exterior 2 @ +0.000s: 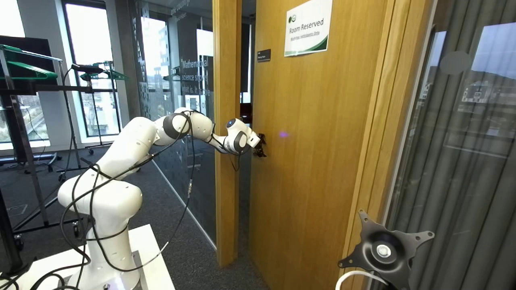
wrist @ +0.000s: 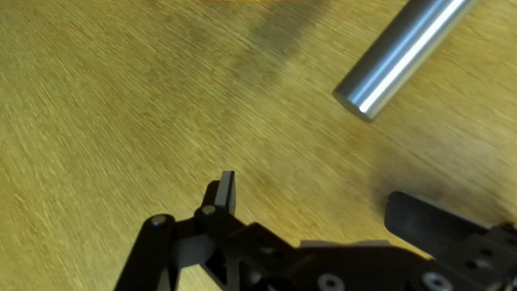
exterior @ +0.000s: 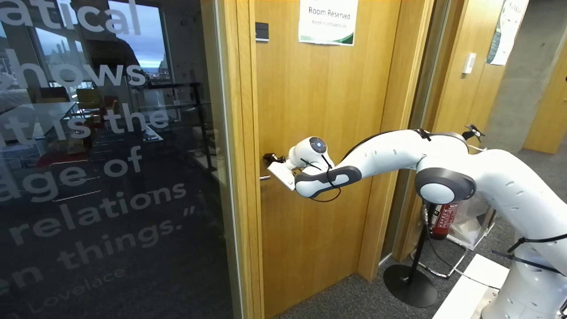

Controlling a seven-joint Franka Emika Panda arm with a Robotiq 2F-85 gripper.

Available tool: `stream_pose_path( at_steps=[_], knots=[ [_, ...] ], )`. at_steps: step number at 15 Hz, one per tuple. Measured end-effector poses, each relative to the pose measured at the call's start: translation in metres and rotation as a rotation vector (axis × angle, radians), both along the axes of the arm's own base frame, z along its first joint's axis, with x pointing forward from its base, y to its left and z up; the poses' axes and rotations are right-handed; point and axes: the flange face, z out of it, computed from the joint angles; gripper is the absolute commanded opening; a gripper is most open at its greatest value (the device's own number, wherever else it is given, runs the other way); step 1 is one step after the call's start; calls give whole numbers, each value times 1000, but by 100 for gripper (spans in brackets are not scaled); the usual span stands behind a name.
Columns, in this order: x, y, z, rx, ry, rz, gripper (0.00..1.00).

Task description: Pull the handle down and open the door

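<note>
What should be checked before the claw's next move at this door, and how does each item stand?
1. Claw open: ok, fingers apart, nothing held.
2. Handle in the wrist view: ok, free end visible.
3. Handle between the fingers: not ok, it lies outside them.
4. Door ajar: ok, a gap shows beside the frame in an exterior view.
5. Claw touching the door: cannot tell.

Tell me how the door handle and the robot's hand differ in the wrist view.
Colour: the handle is shiny silver, while the hand is mostly black.
Build: the handle is one smooth, round bar; the hand has jointed parts and two fingers spread apart.
Position: the handle runs out of the picture at the top; the hand comes in from the bottom.
Shared: both show against the light wooden door.
</note>
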Motion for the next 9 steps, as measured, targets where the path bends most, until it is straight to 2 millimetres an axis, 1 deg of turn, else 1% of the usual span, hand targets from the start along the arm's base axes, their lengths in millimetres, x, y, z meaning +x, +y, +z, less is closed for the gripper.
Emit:
stream_pose_path(
  at_steps=[2,4,9],
  knots=[
    [6,3,-6,-9,1,-5,100],
    [11,3,-10,-21,0,-13,100],
    [18,-11,-22,-37,5,-30,100]
  ],
)
